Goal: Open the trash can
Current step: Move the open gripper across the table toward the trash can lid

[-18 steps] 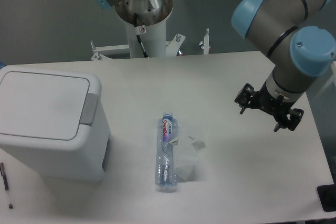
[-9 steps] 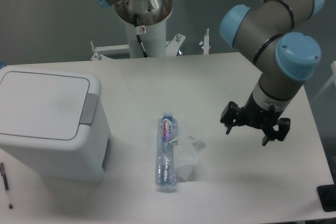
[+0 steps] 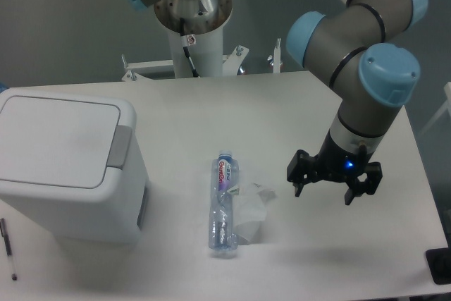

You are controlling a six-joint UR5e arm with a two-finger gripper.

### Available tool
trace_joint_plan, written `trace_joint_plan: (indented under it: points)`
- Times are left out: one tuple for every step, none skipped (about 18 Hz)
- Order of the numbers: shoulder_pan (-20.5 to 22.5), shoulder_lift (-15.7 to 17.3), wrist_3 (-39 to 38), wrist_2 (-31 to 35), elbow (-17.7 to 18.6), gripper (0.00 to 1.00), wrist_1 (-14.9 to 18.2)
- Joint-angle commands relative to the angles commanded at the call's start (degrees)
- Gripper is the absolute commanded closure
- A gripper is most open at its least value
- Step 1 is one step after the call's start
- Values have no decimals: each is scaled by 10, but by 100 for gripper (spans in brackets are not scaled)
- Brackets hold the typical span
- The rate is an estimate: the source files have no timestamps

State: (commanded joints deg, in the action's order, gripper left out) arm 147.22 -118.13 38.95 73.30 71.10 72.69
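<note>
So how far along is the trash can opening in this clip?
Nothing is done yet: the trash can has its flat lid down and the grey push-tab untouched. In hand is only the approach: the hand hangs open and empty above the table's right side, with the plastic bottle between it and the bin. Left: reach the tab, press it and get the lid up.

The trash can (image 3: 67, 167), a big boxy white bin with a grey push-tab, stands upright, lid shut, well apart from the end effector (image 3: 323, 194), across the bench.
</note>
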Motion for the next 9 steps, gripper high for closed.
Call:
trace_joint_plan:
  points:
    - [-4,3,-15,-6,0,0,0]
    - [-7,7,-30,-21,-2,0,0]
    - [-7,11,-46,-40,-4,0,0]
    - [-7,18,-58,-53,-4,0,0]
    - [-7,25,-67,-61,-5,0,1]
    - [-8,32,-74,-67,-4,0,2]
    - [-10,38,-84,-71,-4,0,3]
    - [-18,42,-99,-76,-4,0,4]
    - [-28,44,-114,-76,-4,0,4]
